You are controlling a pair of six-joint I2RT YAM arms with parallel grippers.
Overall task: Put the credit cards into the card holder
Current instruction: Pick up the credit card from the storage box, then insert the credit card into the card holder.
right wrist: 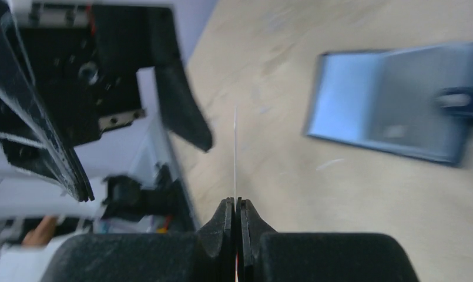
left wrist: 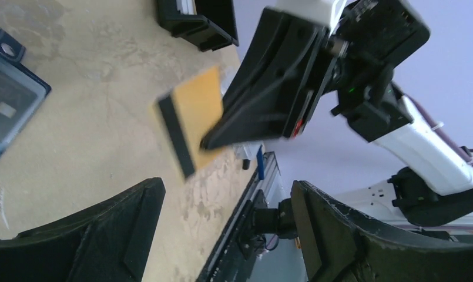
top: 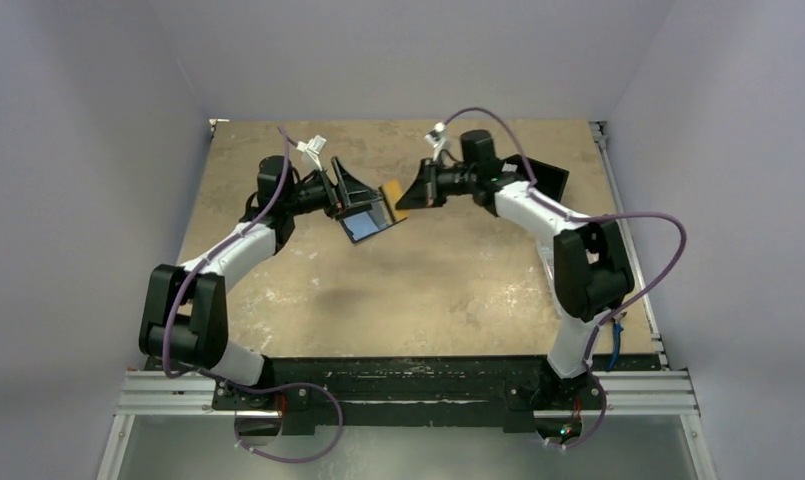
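An orange credit card (left wrist: 193, 111) with a black stripe hangs above the table, and my right gripper (left wrist: 213, 141) is shut on its edge. In the right wrist view the card (right wrist: 235, 153) shows edge-on as a thin line rising from the closed jaws of the right gripper (right wrist: 235, 202). The navy card holder (top: 366, 222) lies open on the table just left of the card, with a grey card inside it (right wrist: 398, 111). My left gripper (top: 350, 190) hovers open right behind the holder, nothing between its fingers (left wrist: 104, 229).
A black open-sided box (top: 548, 178) stands at the back right of the tan table (top: 428, 290), behind the right arm. The table's rail edge (left wrist: 263, 176) runs well away from both grippers.
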